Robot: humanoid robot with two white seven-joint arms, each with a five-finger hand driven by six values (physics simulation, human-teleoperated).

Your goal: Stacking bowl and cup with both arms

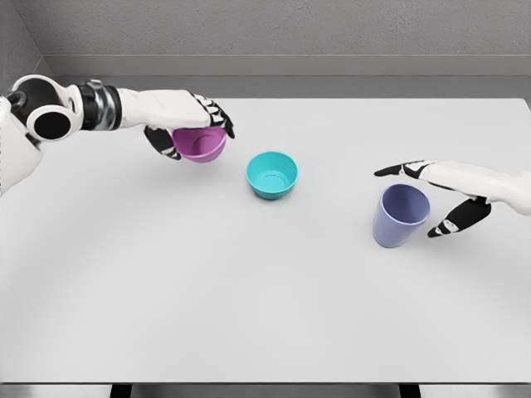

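Two bowls (202,143) (272,174), one cup (400,215).

My arms are glossy white shells for the most part. The left arm (91,106) shows a round black joint cap ringed in white near the shoulder, then a banded grey-and-black metal collar. Both the left hand (189,124) and the right hand (444,195) have white backs and black segments along the fingers.

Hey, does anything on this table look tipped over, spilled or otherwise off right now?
Nothing is spilled or damaged. The purple bowl sits tilted in the left hand, apparently lifted off the table. The teal bowl stands upright. The blue cup stands upright beside the open right hand.
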